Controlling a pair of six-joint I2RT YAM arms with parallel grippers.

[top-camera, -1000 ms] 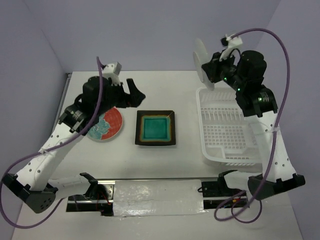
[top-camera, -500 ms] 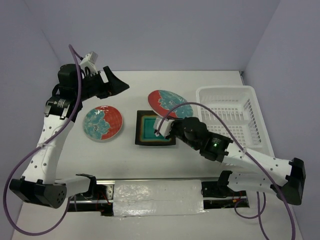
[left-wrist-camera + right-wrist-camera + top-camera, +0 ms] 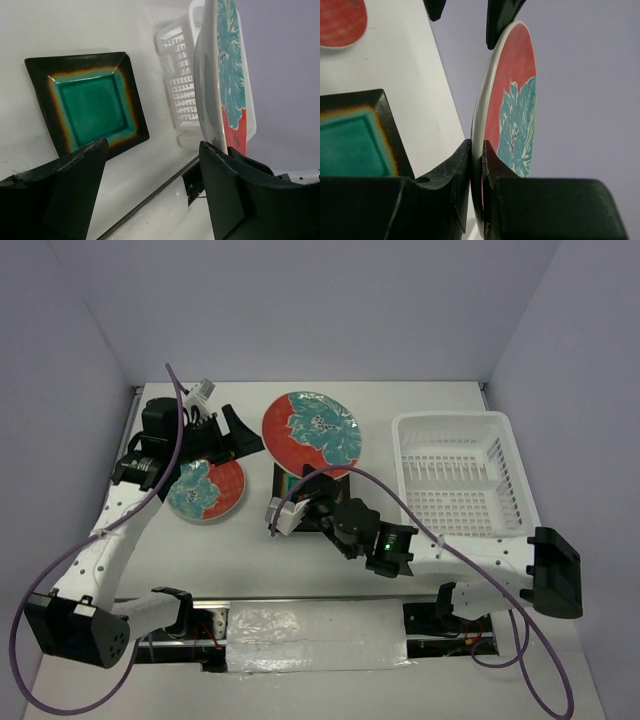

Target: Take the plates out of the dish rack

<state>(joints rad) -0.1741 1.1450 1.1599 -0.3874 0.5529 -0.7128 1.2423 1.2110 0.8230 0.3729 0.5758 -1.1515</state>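
My right gripper (image 3: pixel 318 480) is shut on the lower rim of a round red-rimmed floral plate (image 3: pixel 312 432) and holds it upright above the table; the grip shows in the right wrist view (image 3: pixel 476 155) on the plate (image 3: pixel 512 110). My left gripper (image 3: pixel 243 435) is open beside that plate's left edge; in the left wrist view (image 3: pixel 150 190) the plate (image 3: pixel 220 75) stands just beyond the right finger. A square teal plate (image 3: pixel 290 483) lies on the table, mostly hidden under the held plate. A second round floral plate (image 3: pixel 205 490) lies at the left. The white dish rack (image 3: pixel 460 485) holds no plates. No amber-centred plate shows.
The right arm stretches low across the table from its base at the right to the middle. The rack (image 3: pixel 182 85) stands at the right edge of the table. A black rail with foil tape runs along the near edge.
The right gripper has carried the round plate down and to the left, over the square teal plate. The left gripper has come down to the plate's edge.
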